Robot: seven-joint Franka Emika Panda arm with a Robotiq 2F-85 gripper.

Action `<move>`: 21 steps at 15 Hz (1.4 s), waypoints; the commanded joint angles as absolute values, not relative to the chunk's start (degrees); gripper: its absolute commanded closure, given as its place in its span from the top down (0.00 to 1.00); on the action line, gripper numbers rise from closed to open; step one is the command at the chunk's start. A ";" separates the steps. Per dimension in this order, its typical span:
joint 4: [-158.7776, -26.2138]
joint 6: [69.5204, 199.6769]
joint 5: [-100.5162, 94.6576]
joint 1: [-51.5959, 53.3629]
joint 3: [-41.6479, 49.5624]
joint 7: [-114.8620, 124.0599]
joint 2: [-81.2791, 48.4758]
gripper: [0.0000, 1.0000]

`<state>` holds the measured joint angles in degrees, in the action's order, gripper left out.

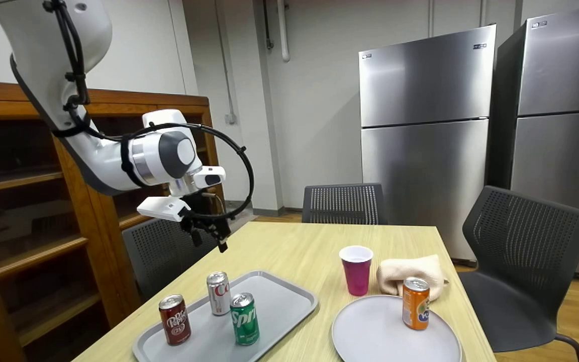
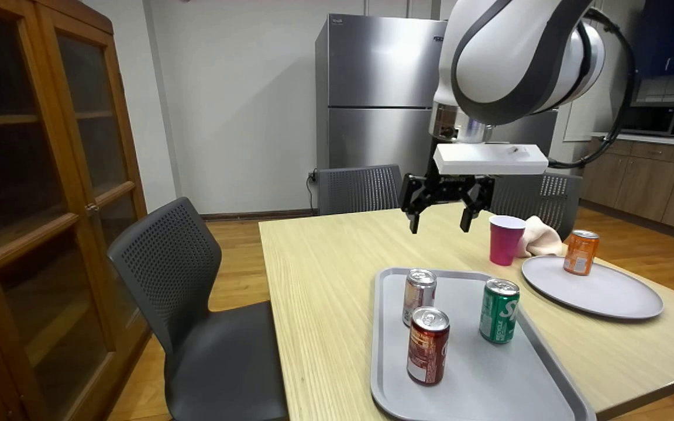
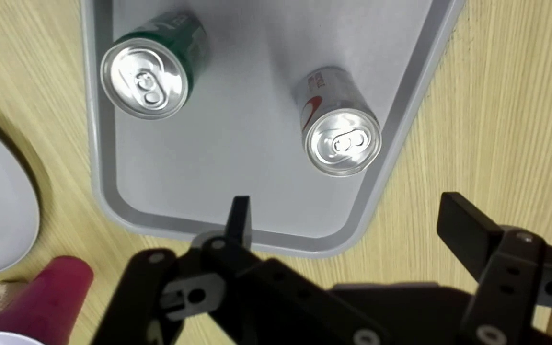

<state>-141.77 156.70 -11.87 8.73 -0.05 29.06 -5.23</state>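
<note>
Pale wood-grain rectangular table point(image 2: 325, 275): in an exterior view, its left edge is running beside a dark grey chair with a perforated back point(image 2: 226, 362).
Flat grey rectangular tray with raised rim point(image 2: 489, 383): same view, left rim is leaving a strip of wood to the table edge; far end is facing a wider stretch of wood; right rim is leaving a slim gap to a flat round grey plate point(image 2: 612, 292).
Silver aluminium soda can with red lettering point(image 2: 419, 289): standing upright on the tray near the left rim, lower than the black two-finger gripper point(image 2: 440, 227) and nearest to it of the cans; in the wrist view, sitting ahead of the fingertips, sideways within their span, untouched.
Dark red aluminium soda can point(image 2: 429, 351): standing upright on the tray, apart from the silver one.
Gripper: hanging above can height in both exterior views, fingers standing wide apart with only air between; in the wrist view one finger is overlapping the tray's end rim, the other is showing against wood outside it.
Green aluminium soda can point(image 2: 499, 311): standing upright on the tray near its right rim; tray floor is showing between it and the silver can.
Magenta cup with white interior point(image 2: 502, 242): standing upright just beside a crumpled cream cloth point(image 2: 539, 238).
Orange aluminium soda can point(image 2: 581, 252): standing upright on the plate, near its rim.
</note>
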 commanded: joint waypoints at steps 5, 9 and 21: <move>-141.50 155.58 -12.48 9.95 -1.88 29.02 -7.39 1.00; -140.09 156.26 -12.64 10.29 -1.18 29.43 -10.46 1.00; -133.90 156.31 -10.23 11.12 1.12 28.13 -19.59 1.00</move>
<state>-136.52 156.79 -11.62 9.88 0.23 29.03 -17.32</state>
